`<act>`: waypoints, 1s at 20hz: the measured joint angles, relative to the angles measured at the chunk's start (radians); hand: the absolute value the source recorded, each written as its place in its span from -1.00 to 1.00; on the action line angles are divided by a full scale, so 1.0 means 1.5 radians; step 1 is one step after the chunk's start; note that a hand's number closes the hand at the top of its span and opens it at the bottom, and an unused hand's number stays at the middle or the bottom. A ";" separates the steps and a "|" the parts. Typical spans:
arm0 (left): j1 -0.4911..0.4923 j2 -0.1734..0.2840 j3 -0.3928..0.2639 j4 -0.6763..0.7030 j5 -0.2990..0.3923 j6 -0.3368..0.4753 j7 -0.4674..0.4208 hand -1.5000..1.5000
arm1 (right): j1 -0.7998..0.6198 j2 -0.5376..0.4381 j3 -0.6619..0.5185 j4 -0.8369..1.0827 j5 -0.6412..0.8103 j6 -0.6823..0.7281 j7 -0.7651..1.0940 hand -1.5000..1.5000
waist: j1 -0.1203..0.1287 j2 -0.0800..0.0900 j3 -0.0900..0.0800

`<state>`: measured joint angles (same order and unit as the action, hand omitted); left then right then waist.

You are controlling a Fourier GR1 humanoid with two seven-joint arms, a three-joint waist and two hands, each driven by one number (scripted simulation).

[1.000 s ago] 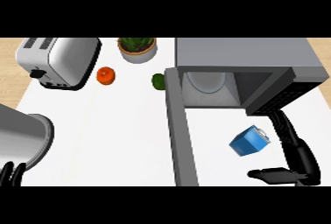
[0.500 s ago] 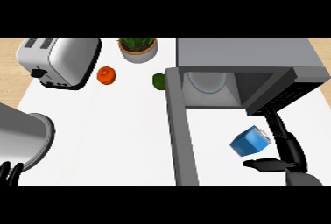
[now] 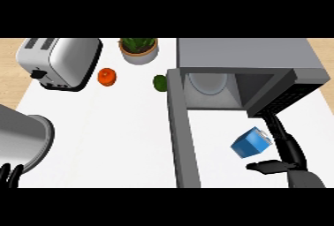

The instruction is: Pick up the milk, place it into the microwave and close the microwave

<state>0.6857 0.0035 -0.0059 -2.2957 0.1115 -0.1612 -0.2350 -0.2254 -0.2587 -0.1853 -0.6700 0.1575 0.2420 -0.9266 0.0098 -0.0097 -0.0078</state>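
**Right hand open beside the milk carton, microwave door open**

The right hand [image 3: 282, 160] enters at the lower right. Its long black fingers [image 3: 285, 137] extend straight up the view and its flat thumb [image 3: 266, 167] juts to the left; the two are spread apart and grasp nothing. The milk [image 3: 250, 142], a small blue carton with a paler top face, sits tilted in the gap just left of the fingers and above the thumb; whether it touches either cannot be told. It lies on the white counter [image 3: 111, 132], in front of the microwave [image 3: 248, 55] and outside its cavity.

The microwave is a boxy grey appliance with a flat matte top. Its cavity is open to view, with a pale round turntable [image 3: 207, 82] inside. The grey door [image 3: 181, 132] is swung out, showing as a long narrow slab running down the view left of the carton.

The left hand [image 3: 12, 175] shows only as black fingertips at the lower left edge, fingers up, below a shiny metal cylinder-shaped pot [image 3: 23, 139].

Farther back stand a chrome two-slot toaster [image 3: 58, 62], a round orange fruit [image 3: 107, 77], a small dark green fruit [image 3: 160, 82] and a potted plant [image 3: 138, 48] in a pale pot.
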 measured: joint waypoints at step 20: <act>-0.010 0.001 0.016 0.012 0.017 -0.004 -0.003 -1.00 | -0.050 0.029 -0.015 0.119 -0.074 0.017 -0.041 1.00 | -0.003 0.003 0.000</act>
<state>0.6712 0.0056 0.0176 -2.2784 0.1373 -0.1679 -0.2395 -0.3000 -0.2152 -0.2082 -0.4917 0.0461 0.2679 -0.9886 0.0047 -0.0058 -0.0082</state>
